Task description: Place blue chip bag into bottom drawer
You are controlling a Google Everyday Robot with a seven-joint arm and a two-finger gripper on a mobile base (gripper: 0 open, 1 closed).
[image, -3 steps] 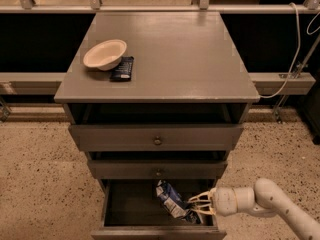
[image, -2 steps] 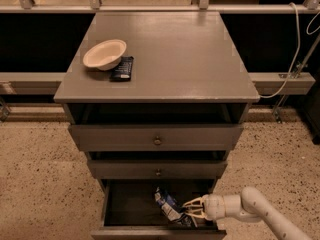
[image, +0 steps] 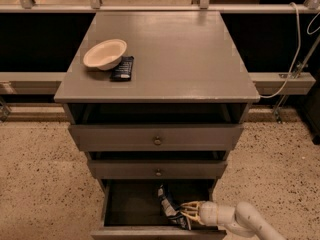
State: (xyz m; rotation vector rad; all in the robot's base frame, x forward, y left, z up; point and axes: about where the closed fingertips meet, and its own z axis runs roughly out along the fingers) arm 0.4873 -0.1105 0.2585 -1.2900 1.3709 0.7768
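Since a second ago the pincer (image: 189, 214) has sunk lower and pushed leftward into the open bottom drawer (image: 131, 206), carrying the blue chip bag (image: 169, 209) down with it. The bag now stands on end, tilted, inside the drawer toward its right half, its lower end down by the near front panel. The pincer reaches in from the right on its pale arm (image: 241, 218) and is opening at the bag's right edge.

By the look of it the bag is light, soft and crinkly foil. It should crumple rather than resist, could slip from a loose pinch, and the chips inside would crush under a hard squeeze. A crimped edge or corner is the safest hold. Once let go, it will likely flop flat instead of staying upright.

On the cabinet's top surface (image: 190, 54), at the far left, a cream bowl (image: 105, 53) touches a flat black packet (image: 122, 68).
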